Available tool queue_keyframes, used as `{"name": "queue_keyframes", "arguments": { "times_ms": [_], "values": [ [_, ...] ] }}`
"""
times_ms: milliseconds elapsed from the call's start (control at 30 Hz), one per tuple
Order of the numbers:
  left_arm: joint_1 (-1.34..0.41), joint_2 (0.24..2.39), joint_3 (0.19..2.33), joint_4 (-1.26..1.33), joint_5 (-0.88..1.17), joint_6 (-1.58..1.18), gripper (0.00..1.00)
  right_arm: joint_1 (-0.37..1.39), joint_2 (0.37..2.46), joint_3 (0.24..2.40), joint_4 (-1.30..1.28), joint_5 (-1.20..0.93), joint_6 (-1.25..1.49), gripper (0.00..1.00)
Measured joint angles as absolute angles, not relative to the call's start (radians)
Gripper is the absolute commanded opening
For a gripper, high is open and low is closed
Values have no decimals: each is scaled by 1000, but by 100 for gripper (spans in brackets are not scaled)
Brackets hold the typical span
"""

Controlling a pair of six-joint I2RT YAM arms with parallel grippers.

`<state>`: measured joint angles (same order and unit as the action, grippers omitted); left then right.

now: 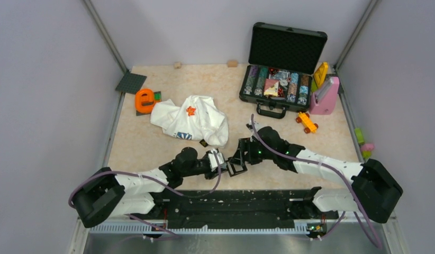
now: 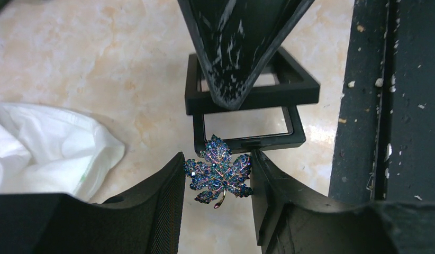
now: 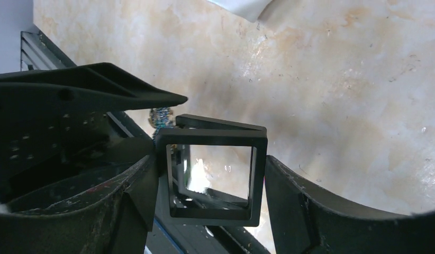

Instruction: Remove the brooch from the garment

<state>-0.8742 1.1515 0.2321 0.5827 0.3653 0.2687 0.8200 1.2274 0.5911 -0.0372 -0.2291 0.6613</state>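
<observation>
The garment, a white T-shirt with a blue print, lies crumpled at the table's centre-left with an orange flower brooch on it. Its edge shows in the left wrist view. My left gripper is shut on a blue jewelled maple-leaf brooch, held above the table near the front edge. My right gripper faces it and is shut on a small black square box that is hinged open, with a clear film window. The leaf brooch is just to the left of that box.
An open black case of poker chips stands at the back right, with a pink object and an orange toy car beside it. An orange object and a dark baseplate lie at the back left. A black rail runs along the front edge.
</observation>
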Motion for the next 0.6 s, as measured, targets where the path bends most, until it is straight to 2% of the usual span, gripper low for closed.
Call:
{"name": "queue_keyframes", "arguments": {
  "times_ms": [300, 600],
  "values": [
    [-878, 1209, 275, 492, 295, 283, 39, 821, 1158, 588, -42, -226, 678, 47],
    [-878, 1108, 250, 520, 277, 290, 40, 801, 1176, 455, 148, -258, 778, 45]
  ]
}}
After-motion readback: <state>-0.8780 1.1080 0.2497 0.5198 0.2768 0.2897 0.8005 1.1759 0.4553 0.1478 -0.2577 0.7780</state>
